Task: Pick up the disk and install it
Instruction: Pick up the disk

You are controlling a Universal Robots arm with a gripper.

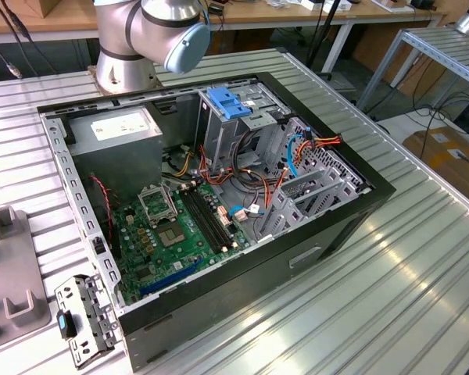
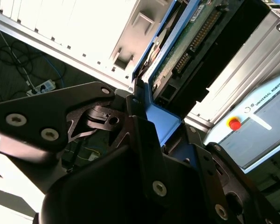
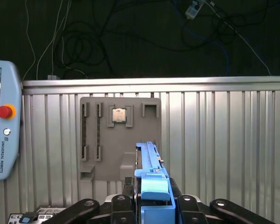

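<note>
Exterior view, left to right: grey fixture plate [image 1: 12, 273] at the tabletop [image 1: 391, 297] edge on the exterior view's left. A loose metal bracket [image 1: 86, 320] lies just beside the case corner. The open computer case [image 1: 219, 301] sits mid-tabletop.

Inside the case: power supply box [image 1: 113, 129] with a white sticker, motherboard [image 1: 172, 234], blue clip [image 1: 230, 103] on top of the drive cage [image 1: 313, 187], red and orange cables between. The arm [image 1: 152, 31] base stands behind the case.

First wrist view: teach pendant [image 3: 2, 126] with red button [image 3: 4, 111], then the fixture plate with a chip [image 3: 119, 115] seated in it. The gripper [image 3: 151, 200] is clamped on the disk [image 3: 151, 168] by its blue rails. The disk is edge-on, sticking out past the fingertips, with the plate behind it.

Second wrist view: the disk's green board side faces the camera.
</note>
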